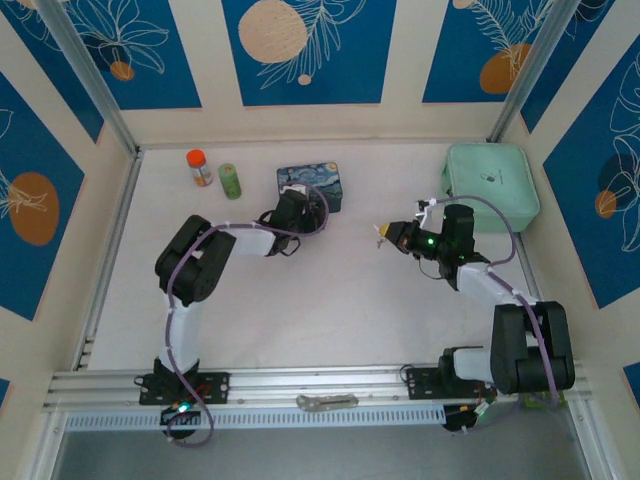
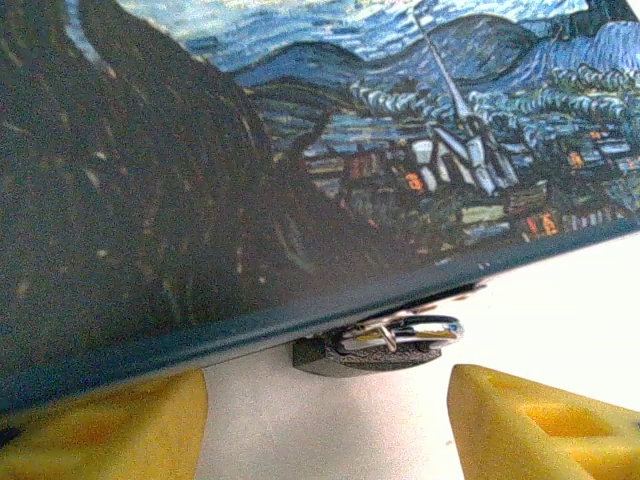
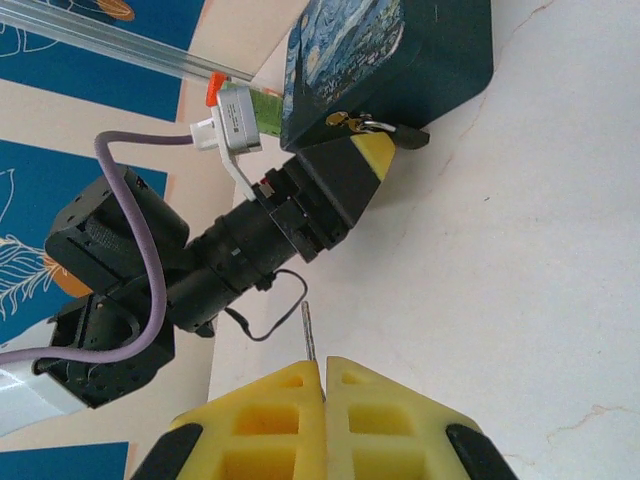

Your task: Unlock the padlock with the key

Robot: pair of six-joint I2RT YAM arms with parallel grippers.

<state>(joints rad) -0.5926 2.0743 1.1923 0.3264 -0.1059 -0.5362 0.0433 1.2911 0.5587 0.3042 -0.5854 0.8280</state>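
The padlock (image 2: 385,345), a tiny dark grey body with a silver shackle, hangs at the front edge of the blue starry-painting tin (image 2: 300,150). My left gripper (image 2: 325,420) is open, one yellow finger on each side of the padlock with a gap to each. In the top view the left gripper (image 1: 295,210) is at the tin (image 1: 310,185). My right gripper (image 3: 324,365) is shut on the key (image 3: 308,330), whose slim pale blade sticks out past the fingertips toward the padlock (image 3: 395,130). The right gripper (image 1: 385,232) hovers to the right of the tin.
A mint green case (image 1: 490,185) lies at the back right. An orange-capped bottle (image 1: 199,167) and a green can (image 1: 230,180) stand at the back left. A silver metal piece (image 1: 325,402) lies on the front rail.
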